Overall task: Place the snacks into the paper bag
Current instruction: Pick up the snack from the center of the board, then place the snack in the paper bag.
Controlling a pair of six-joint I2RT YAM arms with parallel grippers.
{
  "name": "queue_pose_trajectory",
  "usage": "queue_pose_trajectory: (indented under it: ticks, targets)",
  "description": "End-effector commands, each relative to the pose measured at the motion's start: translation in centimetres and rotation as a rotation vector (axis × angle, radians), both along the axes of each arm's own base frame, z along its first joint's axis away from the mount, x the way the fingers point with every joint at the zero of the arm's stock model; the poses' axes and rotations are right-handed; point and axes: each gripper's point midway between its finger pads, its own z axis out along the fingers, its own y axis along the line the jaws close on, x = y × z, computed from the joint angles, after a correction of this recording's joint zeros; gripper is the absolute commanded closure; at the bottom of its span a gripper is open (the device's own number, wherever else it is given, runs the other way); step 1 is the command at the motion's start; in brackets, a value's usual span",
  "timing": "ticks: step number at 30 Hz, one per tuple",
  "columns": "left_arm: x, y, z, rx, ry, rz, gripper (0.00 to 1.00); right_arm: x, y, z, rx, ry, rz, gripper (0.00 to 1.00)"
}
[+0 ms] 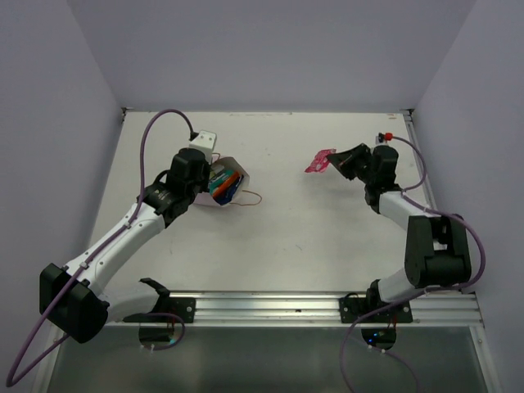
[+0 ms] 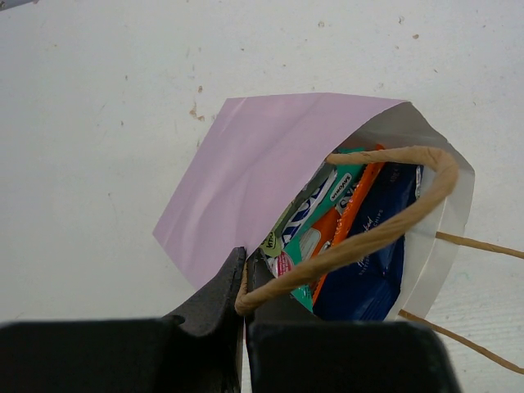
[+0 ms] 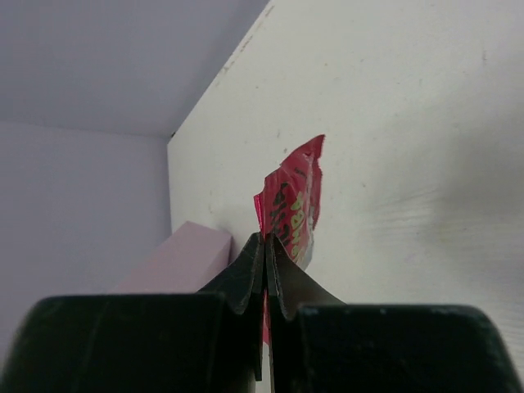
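Overhead view: paper bag (image 1: 229, 187) sits left of centre, its mouth held by left gripper (image 1: 211, 182); right gripper (image 1: 334, 161) holds pink-red packet (image 1: 318, 161) well apart, toward the right.

Left wrist view: fingers pinched together on the bag's rim; teal-green packet (image 2: 342, 178), orange packet (image 2: 363, 195) and dark blue packet (image 2: 368, 270) lie inside.

Right wrist view: fingers clamped on the packet's lower edge. The foil is likely light, floppy and slick, so an edge pinch suits.

Gripper (image 2: 245, 262) on paper bag (image 2: 246, 172) rim, packets (image 2: 364, 266) inside
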Motion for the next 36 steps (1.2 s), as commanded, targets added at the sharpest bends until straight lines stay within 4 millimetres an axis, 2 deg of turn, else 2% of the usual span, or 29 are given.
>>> queue_pose_trajectory:
  ticks: [1, 4, 8, 11, 13, 14, 16, 17, 21, 27, 28, 31, 32, 36]
  targets:
    - [0.6, 0.5, 1.9, -0.030, -0.075, 0.030, 1.00, -2.1, 2.0, 3.4, 0.020, -0.057, 0.079, 1.00]
    - [0.7, 0.5, 1.9, -0.031, -0.075, 0.029, 1.00, -3.2, 3.6, 5.3, 0.029, -0.090, 0.115, 1.00]
    - [0.7, 0.5, 1.9, -0.032, -0.074, 0.028, 1.00, -5.0, 6.4, 9.0, 0.038, -0.169, 0.159, 1.00]
    - [0.7, 0.4, 1.9, -0.034, -0.076, 0.028, 1.00, -7.1, 10.1, 10.9, 0.048, -0.208, 0.228, 1.00]
    - [0.7, 0.4, 1.8, -0.034, -0.074, 0.027, 1.00, -7.5, 11.0, 11.8, 0.065, -0.224, 0.224, 1.00]
    - [0.7, 0.4, 1.8, -0.035, -0.073, 0.026, 1.00, -8.2, 12.2, 12.3, 0.075, -0.238, 0.248, 1.00]
    - [0.7, 0.4, 1.9, -0.037, -0.076, 0.024, 1.00, -8.7, 13.5, 13.5, 0.096, -0.271, 0.262, 1.00]
    - [0.7, 0.4, 1.9, -0.036, -0.074, 0.024, 1.00, -9.5, 14.8, 14.2, 0.107, -0.283, 0.293, 1.00]
    - [0.7, 0.4, 1.8, -0.036, -0.073, 0.025, 1.00, -10.8, 18.2, 15.4, 0.147, -0.311, 0.368, 1.00]
    - [0.7, 0.4, 1.9, -0.038, -0.074, 0.025, 1.00, -12.4, 23.0, 16.4, 0.160, -0.344, 0.466, 1.00]
    - [0.7, 0.4, 1.9, -0.039, -0.074, 0.024, 1.00, -12.2, 23.7, 15.7, 0.149, -0.333, 0.473, 1.00]
    - [0.7, 0.3, 2.0, -0.041, -0.076, 0.023, 1.00, -12.4, 25.6, 15.9, 0.177, -0.333, 0.499, 1.00]
    - [0.7, 0.4, 1.9, -0.039, -0.074, 0.024, 1.00, -12.3, 26.5, 15.1, 0.181, -0.318, 0.512, 1.00]
    - [0.7, 0.4, 2.0, -0.040, -0.077, 0.025, 1.00, -11.8, 28.4, 14.4, 0.216, -0.295, 0.528, 1.00]
